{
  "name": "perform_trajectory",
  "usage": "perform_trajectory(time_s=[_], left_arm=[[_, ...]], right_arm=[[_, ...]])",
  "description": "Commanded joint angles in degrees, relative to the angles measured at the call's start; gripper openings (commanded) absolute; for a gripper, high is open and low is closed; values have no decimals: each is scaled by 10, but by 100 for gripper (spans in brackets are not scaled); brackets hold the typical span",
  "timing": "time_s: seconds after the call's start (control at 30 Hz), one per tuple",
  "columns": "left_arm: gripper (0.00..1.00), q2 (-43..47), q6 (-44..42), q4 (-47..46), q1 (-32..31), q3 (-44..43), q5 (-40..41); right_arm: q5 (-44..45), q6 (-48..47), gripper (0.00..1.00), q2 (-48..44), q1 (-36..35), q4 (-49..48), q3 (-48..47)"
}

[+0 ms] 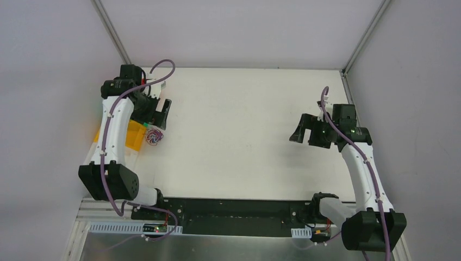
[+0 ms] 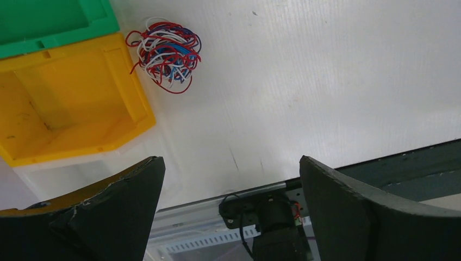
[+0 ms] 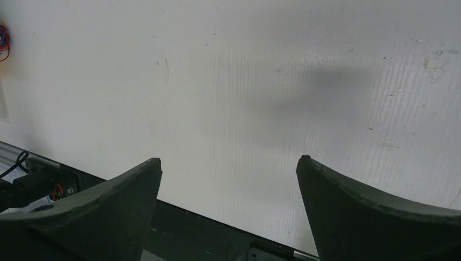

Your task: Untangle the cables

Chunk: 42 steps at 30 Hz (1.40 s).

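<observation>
Cables (image 2: 166, 51): one tight knot of red, white and blue wire lying on the desk (image 1: 234, 136) near its left edge, about halfway between the far and near edges. A few red loops stick out from the ball.
Cables and bins: the knot sits just beside the outer corner of the yellow bin (image 2: 65, 98). Whether it touches the wall I cannot tell.
Yellow bin: at the left edge of the desk, with its open top showing a bare floor.
Green bin (image 2: 49, 22): pressed against the yellow bin's far side. Only a corner of it shows in the left wrist view.
Left claw (image 1: 162, 117): released, fingers (image 2: 130, 196) spread wide and nothing between them. It hangs above the desk on the far side of the knot, apart from it.
Right claw (image 1: 303, 136): released, with both fingers (image 3: 108, 201) far apart over bare desk toward the right edge, well away from the cables.
Red speck at the left margin of the right wrist view: possibly the same knot, too small to be sure.
Black rail (image 1: 234, 215): runs along the near edge between the two arm bases.
</observation>
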<state>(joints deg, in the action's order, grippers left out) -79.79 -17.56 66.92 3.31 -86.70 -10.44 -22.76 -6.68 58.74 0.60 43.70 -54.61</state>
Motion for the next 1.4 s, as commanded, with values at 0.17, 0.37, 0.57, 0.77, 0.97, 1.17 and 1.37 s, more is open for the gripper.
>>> perform_trajectory(time_s=[0.17, 0.37, 0.57, 0.77, 0.97, 1.17, 1.37], left_arm=[[100, -108, -245, 82, -4, -104, -46], [100, -183, -370, 73, -3, -83, -52], [100, -218, -450, -14, -1, -12, -42], [85, -286, -504, -88, 10, 17, 29], [64, -317, -518, -138, 19, 41, 54], [0, -281, -492, -139, -12, 83, 37], [0, -176, -295, -131, -109, 56, -115]], right_arm=[[-26, -24, 99, 60, -1, 27, -54], [-42, -25, 99, 90, -2, 30, -62], [-48, -27, 99, 112, -1, 31, -67], [-58, -30, 99, 126, -2, 37, -74], [-58, -30, 99, 130, -2, 38, -80], [-63, -27, 99, 135, -2, 37, -84], [-114, -17, 99, 151, -2, 35, -101]])
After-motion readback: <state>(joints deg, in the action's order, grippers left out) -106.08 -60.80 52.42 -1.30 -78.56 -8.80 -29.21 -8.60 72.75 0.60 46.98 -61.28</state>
